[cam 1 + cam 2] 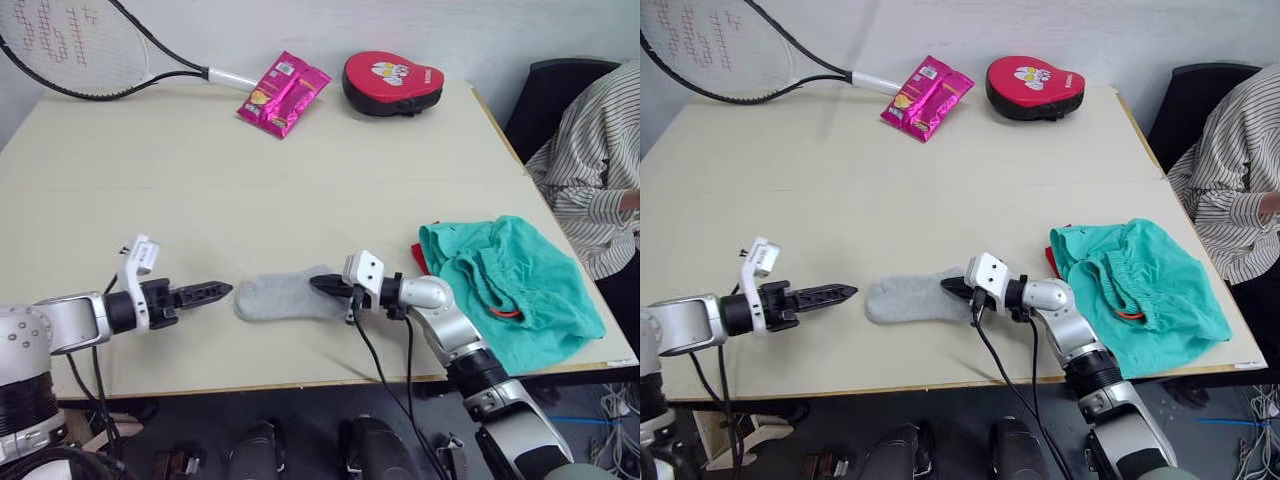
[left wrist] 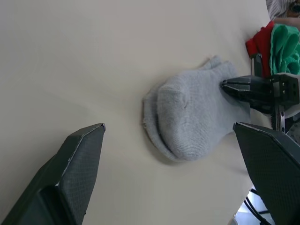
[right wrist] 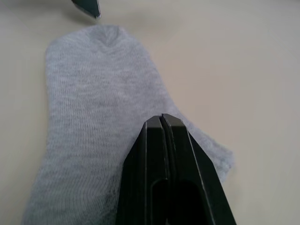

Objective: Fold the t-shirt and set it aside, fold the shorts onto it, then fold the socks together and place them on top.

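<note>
The grey socks (image 1: 283, 297) lie flat near the table's front edge, one on top of the other as seen in the left wrist view (image 2: 192, 119). My right gripper (image 1: 322, 284) is shut, its tips resting over the socks' right end, with no fabric visibly pinched (image 3: 161, 119). Just left of the socks' toe end, my left gripper (image 1: 212, 291) points at them and is open, fingers wide apart (image 2: 169, 127). The teal shorts (image 1: 510, 280) lie crumpled at the right. A sliver of the red t-shirt (image 1: 419, 259) shows under their left edge.
A tennis racket (image 1: 70, 45), pink snack packets (image 1: 282, 92) and a red padded pad (image 1: 392, 82) lie along the table's far edge. A person in a striped shirt (image 1: 590, 160) sits at the right on a black chair (image 1: 545, 95). The table's front edge (image 1: 300, 385) is close.
</note>
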`<state>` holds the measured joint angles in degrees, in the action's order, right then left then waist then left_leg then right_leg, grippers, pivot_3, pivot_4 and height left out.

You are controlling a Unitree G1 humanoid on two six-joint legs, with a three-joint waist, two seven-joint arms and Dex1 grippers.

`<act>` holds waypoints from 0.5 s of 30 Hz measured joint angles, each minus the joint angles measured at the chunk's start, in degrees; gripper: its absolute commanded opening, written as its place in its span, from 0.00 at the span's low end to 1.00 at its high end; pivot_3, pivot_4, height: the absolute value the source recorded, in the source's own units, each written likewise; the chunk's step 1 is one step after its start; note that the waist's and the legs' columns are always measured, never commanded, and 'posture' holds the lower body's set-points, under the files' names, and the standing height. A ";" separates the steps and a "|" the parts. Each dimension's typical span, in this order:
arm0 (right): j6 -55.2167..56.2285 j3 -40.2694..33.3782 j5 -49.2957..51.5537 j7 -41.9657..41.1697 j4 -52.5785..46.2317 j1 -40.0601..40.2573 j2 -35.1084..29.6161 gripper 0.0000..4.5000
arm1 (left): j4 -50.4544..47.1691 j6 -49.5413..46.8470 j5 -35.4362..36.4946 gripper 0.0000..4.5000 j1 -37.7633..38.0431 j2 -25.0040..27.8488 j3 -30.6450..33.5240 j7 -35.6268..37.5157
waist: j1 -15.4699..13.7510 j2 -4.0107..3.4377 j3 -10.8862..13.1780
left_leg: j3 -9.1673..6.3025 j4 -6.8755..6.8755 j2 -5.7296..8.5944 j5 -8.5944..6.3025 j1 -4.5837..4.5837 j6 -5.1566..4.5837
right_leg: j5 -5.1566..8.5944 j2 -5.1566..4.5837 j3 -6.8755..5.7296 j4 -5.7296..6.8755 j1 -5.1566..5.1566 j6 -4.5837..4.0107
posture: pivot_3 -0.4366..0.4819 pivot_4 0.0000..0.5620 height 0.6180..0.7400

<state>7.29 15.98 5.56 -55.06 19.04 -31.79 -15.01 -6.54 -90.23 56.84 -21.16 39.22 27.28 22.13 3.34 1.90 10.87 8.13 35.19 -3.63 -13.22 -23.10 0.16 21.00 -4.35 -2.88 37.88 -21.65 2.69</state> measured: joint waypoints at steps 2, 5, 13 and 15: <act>0.09 0.82 0.02 -1.16 -0.92 -0.86 0.44 0.00 | 0.76 -0.99 -1.10 1.00 -2.07 -3.05 -2.24 -1.35 | -0.20 0.00 0.00 | -0.02 0.01 0.01 0.01 0.00 0.01 | 0.00 0.01 0.00 0.02 0.01 0.00 | 0.48 0.27 1.00; 0.60 2.67 -0.94 -2.05 -0.54 -1.08 1.25 0.00 | 0.80 -1.46 -1.89 1.00 -4.23 -4.51 -5.06 -2.11 | -0.27 0.05 -0.03 | -0.01 0.02 0.02 0.01 0.00 0.02 | 0.00 0.00 0.01 0.02 0.02 0.00 | 0.48 0.27 1.00; 5.03 3.83 -3.51 -2.41 5.34 -1.46 1.19 0.00 | 2.70 -1.62 -4.24 0.74 -6.94 -7.03 -6.59 -3.99 | -0.74 0.12 -0.09 | -0.01 0.08 0.06 0.04 0.13 0.00 | 0.00 -0.04 0.02 0.00 0.18 0.00 | 0.48 0.27 1.00; 5.15 3.75 -3.49 -2.37 5.57 -1.46 1.19 0.00 | 2.96 -1.91 -4.33 0.59 -7.24 -7.21 -6.68 -4.41 | -0.68 0.13 -0.09 | -0.02 0.08 0.06 0.04 0.12 0.01 | 0.00 -0.04 0.02 0.01 0.18 0.00 | 0.48 0.27 1.00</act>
<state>12.44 19.72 2.07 -57.42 24.61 -33.25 -13.82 -3.58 -92.14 52.51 -28.40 32.00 20.60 17.71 2.65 2.03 10.78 8.11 35.27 -3.57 -13.18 -22.97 0.17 21.00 -4.39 -2.86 37.89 -21.47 2.69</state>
